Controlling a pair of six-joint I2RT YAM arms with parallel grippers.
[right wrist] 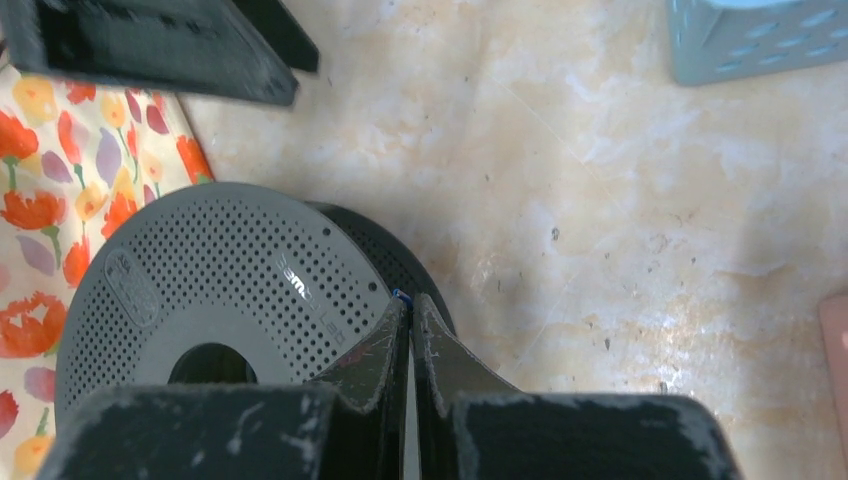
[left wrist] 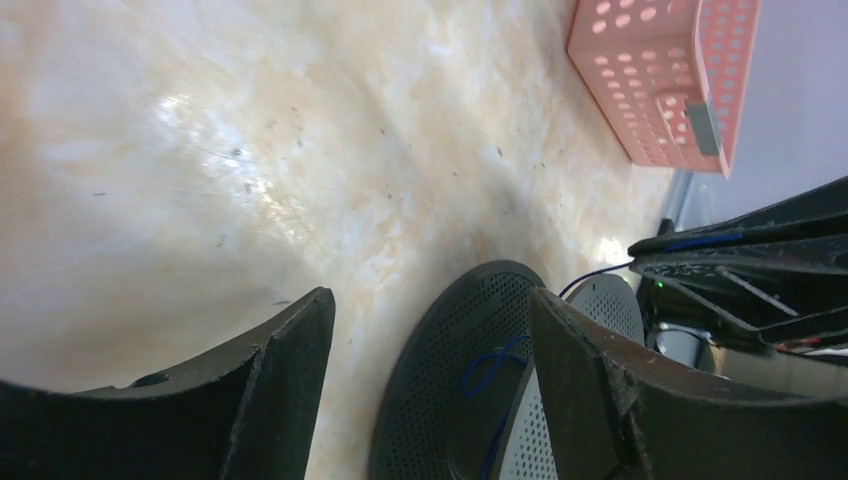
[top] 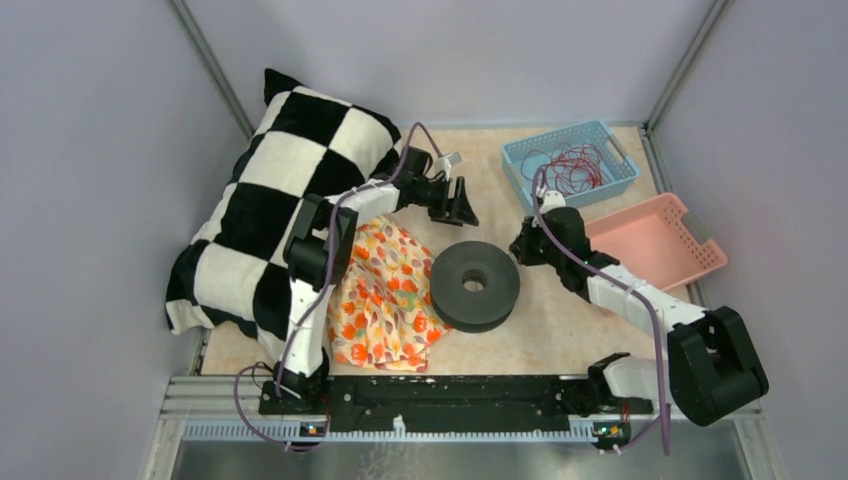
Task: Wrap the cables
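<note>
The wrapping looks begun but far from done. A dark grey round plastic spool with perforated flanges [top: 455, 290] lies flat on the pale marbled table [top: 560, 320], its left edge over a floral orange-and-white cloth [top: 385, 300]. In the left wrist view a thin dark-blue cable [left wrist: 495, 360] shows as only a loop or two in the groove between the flanges. From there a single strand runs off toward the right arm. The right tool [right wrist: 410, 300] sits at the spool's rim with its fingers pressed almost together. A speck of blue shows at their tips, so I judge it is pinching the cable's free run. The left tool [left wrist: 430, 300] hangs spread wide above the table just beside the spool and holds nothing. How much loose cable is left to wind cannot be seen. A loose tangle of thin red wire [top: 572, 168] lies in the blue perforated plastic basket [top: 513, 168] at the far side, not on any spool. If it counts as part of the job, it is untouched. The pink perforated basket [top: 650, 245] on the right holds nothing visible, so no finished bundle has been put there.
</note>
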